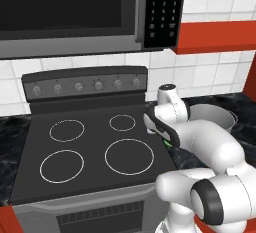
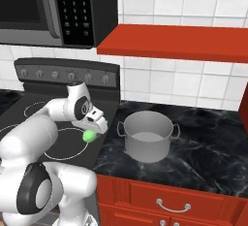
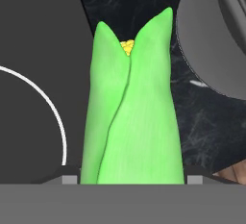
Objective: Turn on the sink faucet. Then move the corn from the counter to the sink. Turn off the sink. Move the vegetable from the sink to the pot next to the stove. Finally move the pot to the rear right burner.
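**Corn held over the stove's right edge**

Left base view: the arm reaches over the stove (image 1: 90, 147); the grey pot (image 1: 220, 117) stands on the counter to its right.

Right base view: the gripper (image 2: 92, 130) holds the green corn (image 2: 89, 136) left of the pot (image 2: 147, 135).

Hand view: the corn (image 3: 132, 112) sits clamped between both fingers, above the dark counter (image 3: 202, 122).

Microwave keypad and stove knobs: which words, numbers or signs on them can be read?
Only the keypad's digits can be read.
Microwave keypad: digits 0 to 9 on rows of buttons; the words are too small and blurred.
Stove knobs: no legible markings.
Pot: no label seen.
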Controlling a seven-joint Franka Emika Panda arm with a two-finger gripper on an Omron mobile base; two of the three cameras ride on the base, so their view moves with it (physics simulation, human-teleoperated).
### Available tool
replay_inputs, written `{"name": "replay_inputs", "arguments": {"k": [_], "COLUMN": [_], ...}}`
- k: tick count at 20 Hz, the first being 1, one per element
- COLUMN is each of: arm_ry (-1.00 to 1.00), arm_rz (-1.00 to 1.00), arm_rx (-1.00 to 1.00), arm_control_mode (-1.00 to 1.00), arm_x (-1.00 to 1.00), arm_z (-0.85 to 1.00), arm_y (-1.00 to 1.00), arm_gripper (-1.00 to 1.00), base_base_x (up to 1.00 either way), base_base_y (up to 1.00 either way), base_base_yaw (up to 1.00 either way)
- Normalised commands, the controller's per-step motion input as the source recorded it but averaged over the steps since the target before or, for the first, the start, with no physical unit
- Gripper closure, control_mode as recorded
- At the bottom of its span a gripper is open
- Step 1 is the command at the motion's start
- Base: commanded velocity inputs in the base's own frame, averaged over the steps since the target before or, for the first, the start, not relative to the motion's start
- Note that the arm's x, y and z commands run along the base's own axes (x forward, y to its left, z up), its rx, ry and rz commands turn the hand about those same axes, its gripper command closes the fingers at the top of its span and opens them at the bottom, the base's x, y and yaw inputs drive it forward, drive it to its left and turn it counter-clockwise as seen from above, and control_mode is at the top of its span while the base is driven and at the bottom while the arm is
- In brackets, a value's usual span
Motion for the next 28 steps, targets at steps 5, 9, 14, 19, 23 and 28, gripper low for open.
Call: {"name": "replay_inputs", "arguments": {"k": [5, 9, 14, 19, 23, 28], "arm_ry": [0.0, -0.05, -0.16, -0.05, 0.0, 0.0], "arm_rz": [0.0, 0.0, -0.02, -0.03, -0.03, -0.03], "arm_rx": [0.0, 0.0, -0.01, 0.0, 0.0, 0.0], "arm_control_mode": [1.0, -1.0, -1.0, -1.0, -1.0, -1.0], "arm_x": [0.0, -0.08, -0.24, -0.22, -0.06, 0.0], "arm_z": [0.0, 0.07, 0.53, 0.49, 0.39, 0.27], "arm_y": [0.0, 0.0, 0.0, -0.22, -0.59, -0.73], "arm_gripper": [1.0, 1.0, 1.0, 1.0, 1.0, 1.0], "base_base_x": [0.0, 0.0, 0.0, 0.0, 0.0, 0.0], "base_base_y": [0.0, 0.0, 0.0, 0.0, 0.0, 0.0], "base_base_yaw": [0.01, 0.0, 0.0, 0.0, 0.0, 0.0]}}
